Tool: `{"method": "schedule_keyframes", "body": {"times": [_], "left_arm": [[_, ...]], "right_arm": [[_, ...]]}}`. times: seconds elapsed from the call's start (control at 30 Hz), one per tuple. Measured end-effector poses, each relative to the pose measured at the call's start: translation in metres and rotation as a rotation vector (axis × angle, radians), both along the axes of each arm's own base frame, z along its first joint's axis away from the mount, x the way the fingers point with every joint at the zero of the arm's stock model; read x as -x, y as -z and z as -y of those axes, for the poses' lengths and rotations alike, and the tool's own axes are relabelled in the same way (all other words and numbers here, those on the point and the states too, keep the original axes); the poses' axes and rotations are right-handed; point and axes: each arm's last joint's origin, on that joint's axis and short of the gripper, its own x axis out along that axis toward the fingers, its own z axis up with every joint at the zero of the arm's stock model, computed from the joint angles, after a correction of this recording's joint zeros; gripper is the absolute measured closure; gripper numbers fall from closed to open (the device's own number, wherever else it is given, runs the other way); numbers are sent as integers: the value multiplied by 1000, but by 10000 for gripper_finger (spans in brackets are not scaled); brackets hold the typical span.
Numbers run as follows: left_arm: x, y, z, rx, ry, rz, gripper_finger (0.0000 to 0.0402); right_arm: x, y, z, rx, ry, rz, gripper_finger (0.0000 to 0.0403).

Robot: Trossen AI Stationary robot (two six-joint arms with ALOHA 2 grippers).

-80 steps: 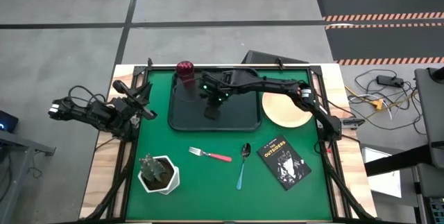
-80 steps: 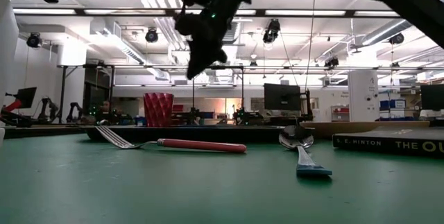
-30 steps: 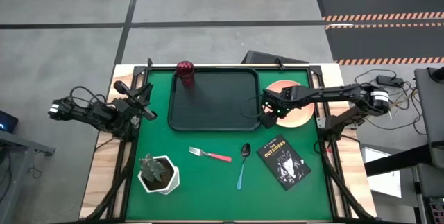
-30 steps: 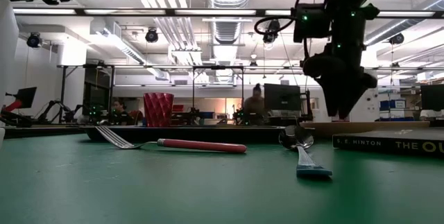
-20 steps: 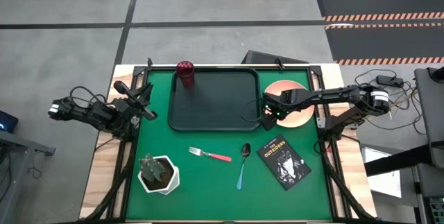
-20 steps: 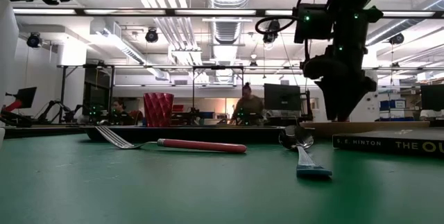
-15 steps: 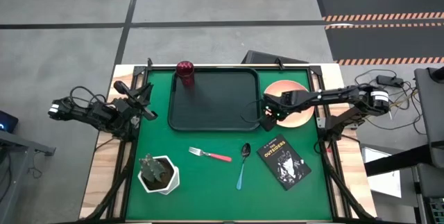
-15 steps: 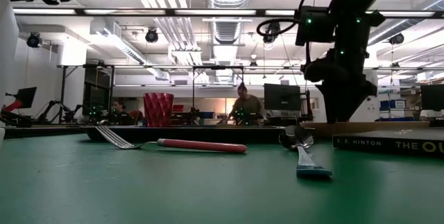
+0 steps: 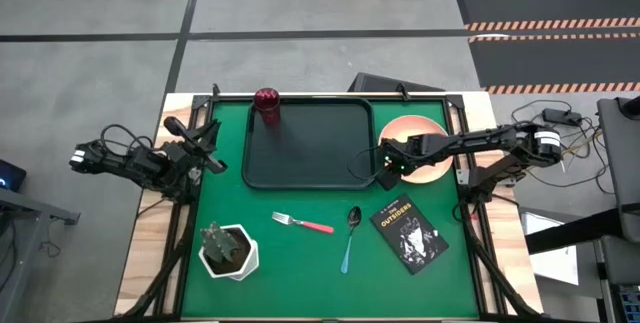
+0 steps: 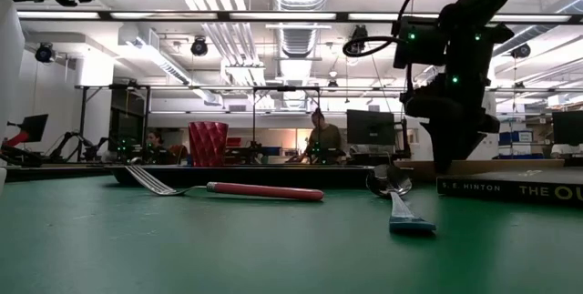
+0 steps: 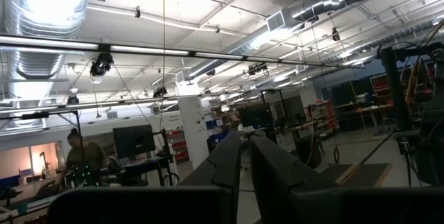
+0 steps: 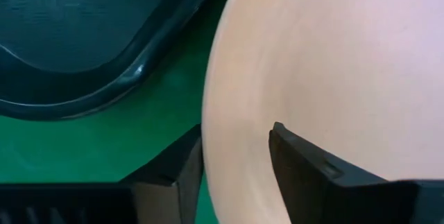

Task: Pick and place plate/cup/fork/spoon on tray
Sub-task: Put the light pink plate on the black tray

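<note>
The peach-orange plate point(image 9: 415, 168) lies flat on the green mat, right of the black tray point(image 9: 310, 143). My right gripper point(image 9: 385, 168) is down at the plate's left rim, open, with one finger on each side of the rim point(image 12: 229, 148). The dark red cup point(image 9: 266, 103) stands upright at the tray's far left corner. The pink-handled fork point(image 9: 302, 224) and the blue-handled spoon point(image 9: 350, 235) lie on the mat nearer the front edge. My left gripper point(image 9: 205, 158) waits shut at the table's left edge, holding nothing. My right gripper comes at the plate's left rim point(image 12: 229, 148) from above. One finger point(image 12: 173, 168) is outside the rim on the mat side and the other point(image 12: 305, 161) is inside, over the plate. The plate lies flat on the mat. Whether the fingers touch the rim I cannot tell.
A black book point(image 9: 408, 233) lies near the plate, toward the front right. A white pot with a green plant point(image 9: 229, 250) stands at the front left. The tray's rounded near right corner point(image 12: 132, 78) is close beside my right gripper.
My right gripper has gone down to the plate's left rim and a long way toward the table's right edge. The plate, cup, fork and spoon have stayed where they were.
</note>
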Motion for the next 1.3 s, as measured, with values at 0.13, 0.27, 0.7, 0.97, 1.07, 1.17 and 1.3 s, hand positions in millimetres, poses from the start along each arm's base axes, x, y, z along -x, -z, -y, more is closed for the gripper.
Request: {"method": "schedule_keyframes", "body": {"times": [0.13,0.27,0.7,0.97,1.07,1.17,1.3], "left_arm": [[0,0,0,0,0,0,386],[0,0,0,0,0,0,386],[0,0,0,0,0,0,386],[0,0,0,0,0,0,386],[0,0,0,0,0,0,386],[0,0,0,0,0,0,386],[0,0,0,0,0,0,386]], "right_arm": [[1,1,0,1,8,-1,293],[1,1,0,0,8,-1,333],[1,-1,0,15,2,2,388],[6,-12,-1,14,-3,36,390],[6,-21,-2,31,-5,28,390],[2,-33,-2,73,-12,20,392],[-6,-55,0,132,-29,3,393]]}}
